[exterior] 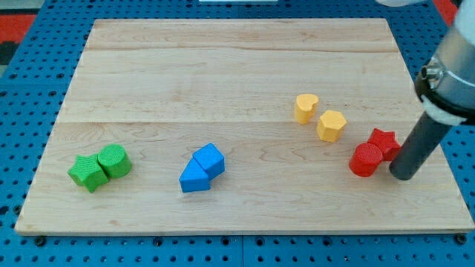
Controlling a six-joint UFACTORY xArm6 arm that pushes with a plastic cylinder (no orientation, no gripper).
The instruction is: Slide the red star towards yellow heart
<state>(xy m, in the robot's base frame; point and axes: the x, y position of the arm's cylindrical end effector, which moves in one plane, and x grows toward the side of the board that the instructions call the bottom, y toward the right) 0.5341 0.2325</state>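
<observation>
My tip (pixel 405 175), a plain rod with no pincer to clench, touches the red star (pixel 384 141) near the desk's (pixel 223 67) 3 o'clock edge. The yellow heart (pixel 305 107) lies at 10 o'clock, past the yellow hexagon (pixel 331 125).

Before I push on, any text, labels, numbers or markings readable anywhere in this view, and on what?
None: no word, number, label or sign can be read in this view.
The wooden board shows only bare grain.
The red star, yellow heart and the other blocks have plain faces.
The rod ending in my tip, just to the view's right of the red star, carries no marking.
</observation>
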